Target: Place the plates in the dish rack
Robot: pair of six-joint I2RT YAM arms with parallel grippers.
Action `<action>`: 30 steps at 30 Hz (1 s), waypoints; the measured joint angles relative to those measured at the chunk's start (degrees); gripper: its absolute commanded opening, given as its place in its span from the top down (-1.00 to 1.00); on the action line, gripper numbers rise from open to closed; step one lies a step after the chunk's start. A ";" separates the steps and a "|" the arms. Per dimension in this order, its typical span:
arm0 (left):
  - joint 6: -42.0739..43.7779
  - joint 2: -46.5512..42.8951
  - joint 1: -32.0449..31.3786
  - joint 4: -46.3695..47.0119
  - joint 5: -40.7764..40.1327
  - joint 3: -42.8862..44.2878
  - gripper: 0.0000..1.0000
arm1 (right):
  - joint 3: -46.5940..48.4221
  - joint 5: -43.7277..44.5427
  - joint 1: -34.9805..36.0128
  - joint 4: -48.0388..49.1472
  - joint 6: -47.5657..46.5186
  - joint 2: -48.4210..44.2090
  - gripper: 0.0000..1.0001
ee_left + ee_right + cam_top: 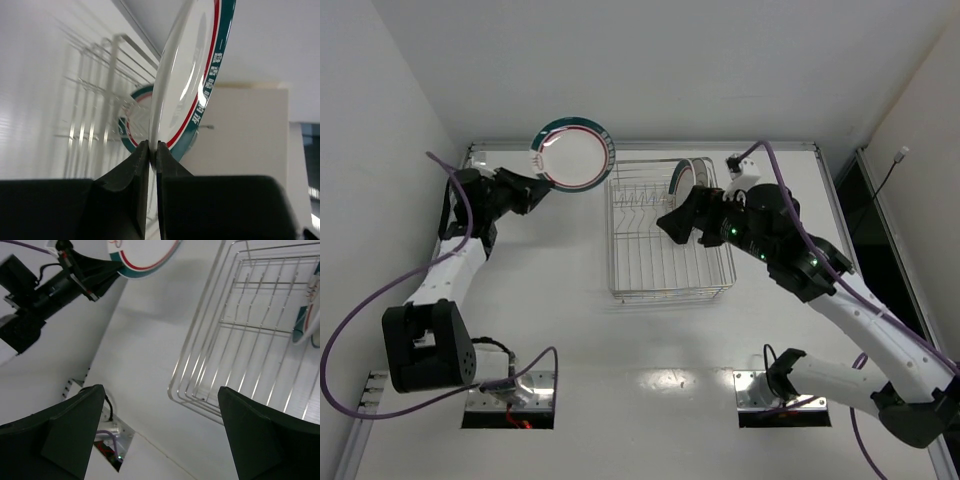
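**me:** Since my left fingers are clamped on just the rim of the ringed plate, up in the air left of the dish rack, I worry it pivots and slips onto the desk.

**pal:** And your right fingers?

**me:** Spread wide, empty, over the rack beside the standing plate. Could clip it.

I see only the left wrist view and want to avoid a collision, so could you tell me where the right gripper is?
Observer: The right gripper is raised at the dish rack's right side, near the plate standing in it.
Operator: Is it holding anything?
Observer: No, its fingers are wide apart with nothing between.
Operator: Is my plate above the rack?
Observer: No, the held plate in the left gripper is left of the rack's far corner.
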 measured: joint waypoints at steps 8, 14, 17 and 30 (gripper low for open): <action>-6.32 -4.61 -12.70 5.09 5.01 -6.19 1.00 | -3.82 -7.63 -4.52 10.40 4.24 5.66 -0.98; -9.46 -9.44 -21.40 6.80 5.79 -11.26 1.00 | -9.16 -13.38 -8.72 16.68 8.52 10.25 -0.98; -10.71 -10.93 -25.53 7.61 5.57 -12.61 1.00 | -10.03 -15.93 -10.34 19.26 9.53 12.50 -0.90; 5.14 -9.11 -29.24 -11.69 1.90 -4.50 -0.11 | -9.49 -17.49 -14.01 17.46 8.96 14.05 1.00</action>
